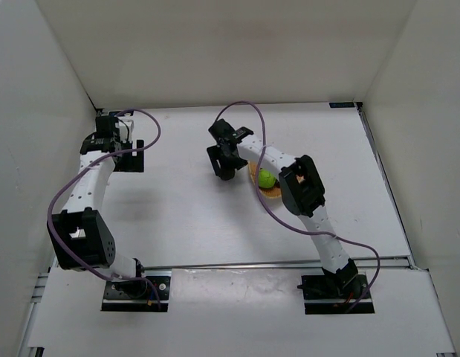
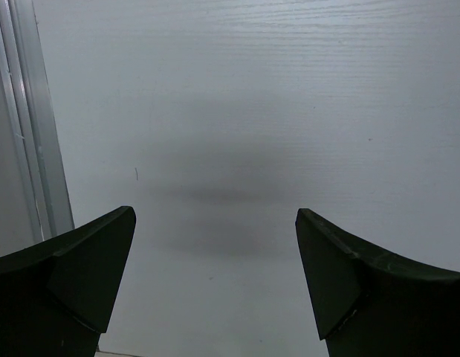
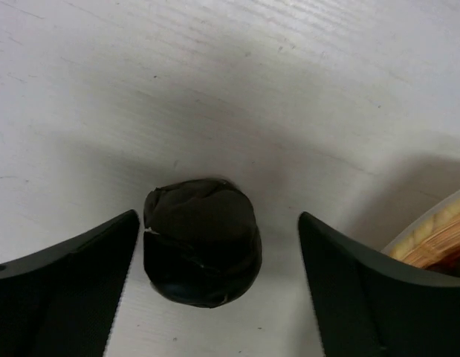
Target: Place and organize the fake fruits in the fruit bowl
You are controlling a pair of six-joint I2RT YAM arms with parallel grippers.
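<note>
The small dark purple-black round fruit (image 3: pixel 202 242) lies on the white table between the fingers of my right gripper (image 3: pixel 218 216), nearer the left finger. That gripper is open and also shows in the top view (image 1: pixel 223 168), where it partly hides the dark fruit. The tan woven fruit bowl (image 1: pixel 274 194) sits just right of the gripper, mostly under the right arm, with its rim at the right edge of the right wrist view (image 3: pixel 436 232). The lime-green fruit (image 1: pixel 267 178) lies in it. The grape bunch is not clearly visible. My left gripper (image 2: pixel 215 213) is open and empty over bare table at the far left (image 1: pixel 109 128).
White walls enclose the table on the left, back and right. A metal rail (image 2: pixel 29 149) runs along the table edge beside the left gripper. The right arm's purple cable (image 1: pixel 244 105) loops above the bowl area.
</note>
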